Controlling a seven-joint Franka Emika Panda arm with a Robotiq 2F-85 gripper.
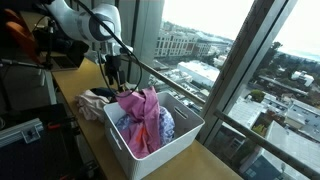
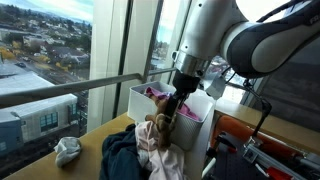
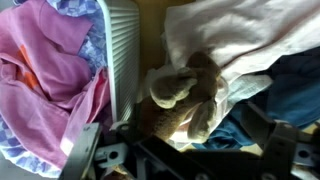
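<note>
Jaws spread wide, the black gripper (image 2: pixel 168 118) hovers right over a tan plush toy on the clothes pile (image 2: pixel 125 155), just beside the white slatted plastic basket (image 3: pixel 122 50).

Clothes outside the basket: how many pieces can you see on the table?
3: a white piece and a blue piece beside the tan plush toy, and a grey piece lying apart. More may be hidden underneath.

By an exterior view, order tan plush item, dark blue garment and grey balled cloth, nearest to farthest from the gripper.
1. Tan plush item: right beneath the gripper.
2. Dark blue garment: beside the plush item.
3. Grey balled cloth: alone, toward the window.
</note>
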